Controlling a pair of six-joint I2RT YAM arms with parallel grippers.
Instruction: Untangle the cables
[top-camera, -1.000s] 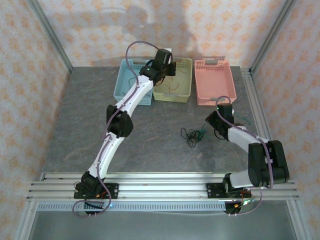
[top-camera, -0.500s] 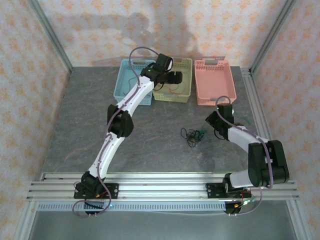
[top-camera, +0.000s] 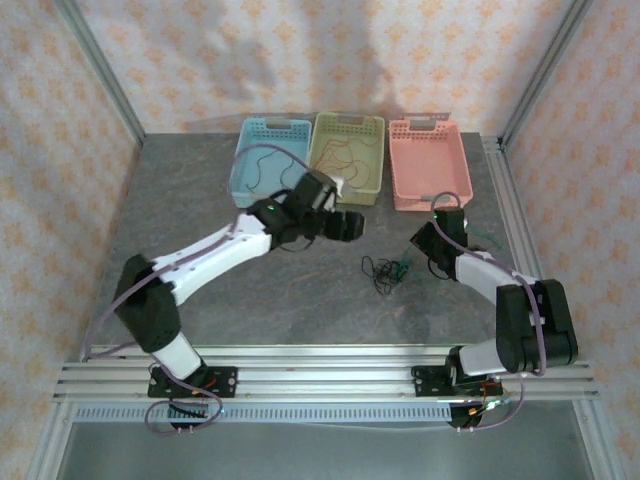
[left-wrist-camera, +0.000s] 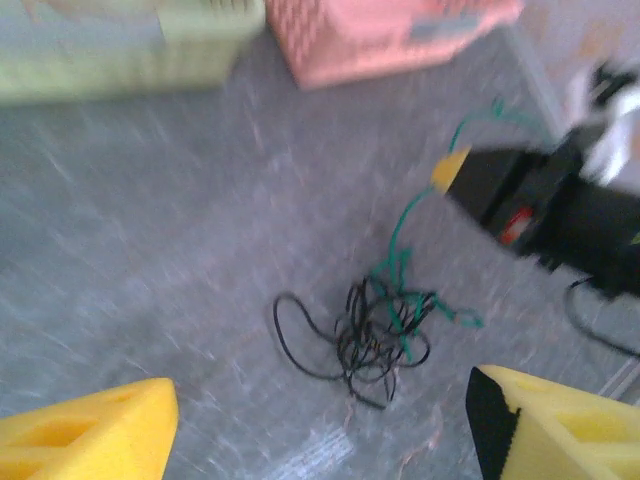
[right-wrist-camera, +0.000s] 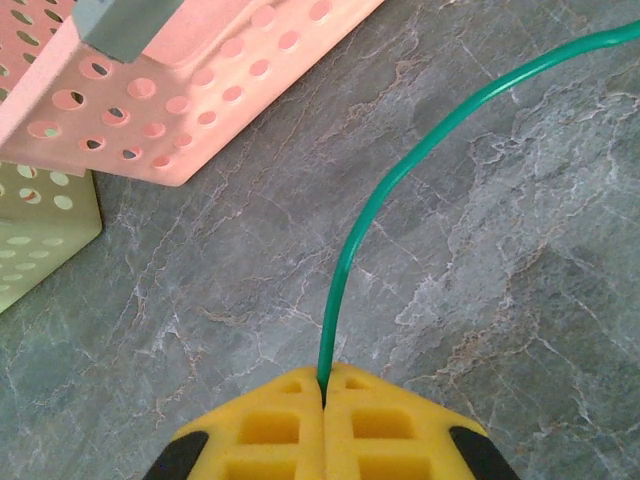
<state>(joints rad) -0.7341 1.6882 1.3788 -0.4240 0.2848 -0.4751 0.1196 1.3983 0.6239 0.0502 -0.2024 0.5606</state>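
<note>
Left gripper (left-wrist-camera: 320, 395): fingers spread wide, holding nothing
Right gripper (right-wrist-camera: 322, 385): clamped tight on green cable (right-wrist-camera: 385, 195)
Tangle (left-wrist-camera: 372, 330): black and green cables knotted on table (top-camera: 300, 300), between grippers

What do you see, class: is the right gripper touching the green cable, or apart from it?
Touching. The right wrist view shows the green cable running straight into the seam of the right gripper, whose yellow fingers are shut on it.

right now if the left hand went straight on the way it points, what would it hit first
Most likely the tangle of black and green cables on the table, dead ahead of the open left hand. Depth is unclear, so it might touch the table first.
</note>
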